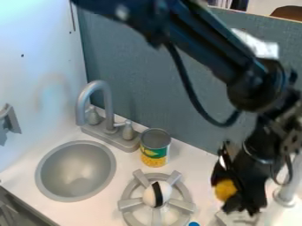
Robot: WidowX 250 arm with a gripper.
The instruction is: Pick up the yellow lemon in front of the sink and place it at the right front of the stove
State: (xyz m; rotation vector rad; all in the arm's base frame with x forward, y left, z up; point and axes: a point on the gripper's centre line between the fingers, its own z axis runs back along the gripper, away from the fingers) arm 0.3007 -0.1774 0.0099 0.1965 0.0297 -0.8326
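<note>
Although the dark gripper (240, 204) hangs close over the counter to the right of the stove burner (141, 177) as the camera sees it, I cannot tell whether it is spread, pressed together or pinching. Right against it, on its side toward the burner, is a small yellow thing (225, 190), perhaps held, with its outline partly hidden behind the black parts. Judging by the rounded patch that can be seen, the yellow thing looks light and could well be a little soft, so a gentle, even squeeze across its widest part should suit it better than a hard grip at an edge; a curved surface might roll or slip if taken off-centre. At the middle of the burner sits a rounded white thing with a black band (166, 190), which seems smooth and rather slippery and is best taken across its sides, low down. Behind the burner stands an upright can (154, 152) with a green and yellow label, probably stiff and, if full, the heaviest thing about, best gripped round its middle. To the left of the burner is the grey sink (77, 167), and beyond it, farther back than the burner, rises the faucet (110, 106).
</note>
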